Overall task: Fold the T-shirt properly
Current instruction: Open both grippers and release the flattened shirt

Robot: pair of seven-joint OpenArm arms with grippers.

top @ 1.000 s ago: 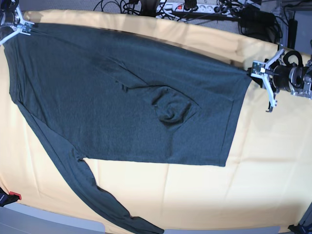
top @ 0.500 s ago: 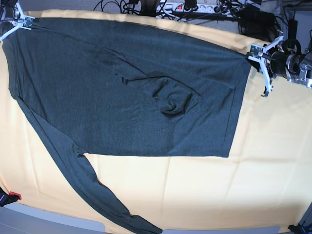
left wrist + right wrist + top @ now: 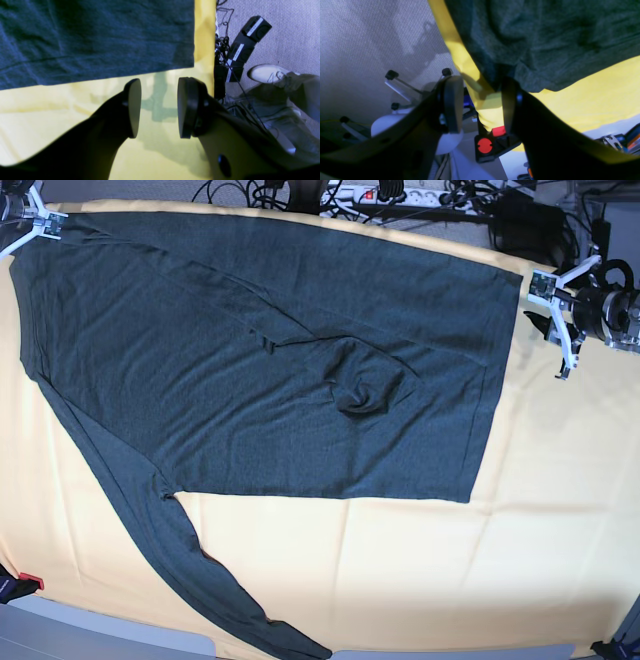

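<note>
**On the yellow-covered worktop: one T-shirt, two hands released**

Left hand [image 3: 158,107]: pads parted, nothing between them; only the yellow cloth [image 3: 62,110] shows in the gap. It sits just off the shirt's straight hem corner, apart from the fabric. In the base view it [image 3: 560,320] stands beside the shirt's far right corner, fingers pointing toward the cloth, arm reaching in from the right edge.

Right hand [image 3: 480,105]: pads parted. The yellow cloth's hanging edge lies between them; the shirt's bunched edge droops just over the right-side pad, and contact cannot be told. In the base view it [image 3: 35,225] sits at the top left corner of the worktop, at the shirt's corner.

T-shirt [image 3: 270,370]: dark charcoal-green knit, spread flat across the upper and middle worktop, a puckered wrinkle near its centre. One long sleeve [image 3: 190,570] trails diagonally down to the near edge.

Beyond the worktop: cables and a power strip [image 3: 385,195] on the floor.
</note>
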